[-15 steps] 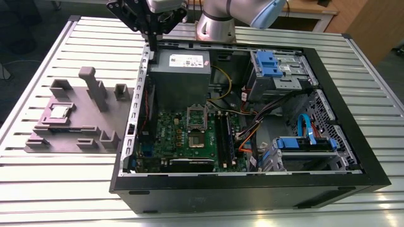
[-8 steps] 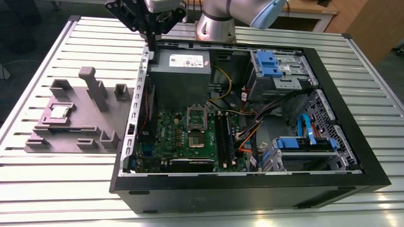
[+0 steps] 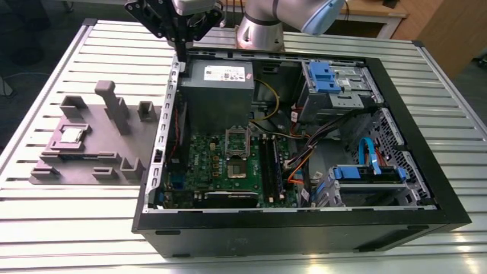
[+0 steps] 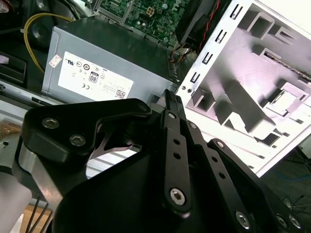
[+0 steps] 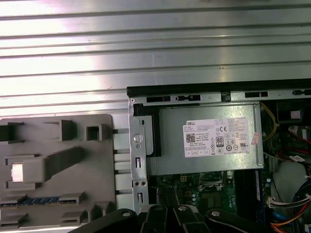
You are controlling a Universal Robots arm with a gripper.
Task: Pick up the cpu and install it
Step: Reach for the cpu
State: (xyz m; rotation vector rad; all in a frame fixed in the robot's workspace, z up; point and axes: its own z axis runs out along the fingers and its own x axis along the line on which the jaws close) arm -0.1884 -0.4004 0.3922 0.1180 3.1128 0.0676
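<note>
Gripper (image 3: 182,54) hovered above computer case (image 3: 304,234) rear wall, beside power supply (image 3: 216,91); fingers pressed together, holding nothing. Cpu (image 3: 72,135) lay flat in plastic tray (image 3: 80,164) on tabletop (image 3: 76,228), outside case, well apart from gripper.

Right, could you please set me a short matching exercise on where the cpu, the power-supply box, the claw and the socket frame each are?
Things:
1. cpu
2. power-supply box
3. claw
4. socket frame

Places:
A. on the green motherboard, mid-case
B. on the mauve-grey tray, outside the case
C. above the case's rim, holding nothing
D. inside the case, at the end nearest the arm's base

Pairs: 1-B, 2-D, 3-C, 4-A
</note>
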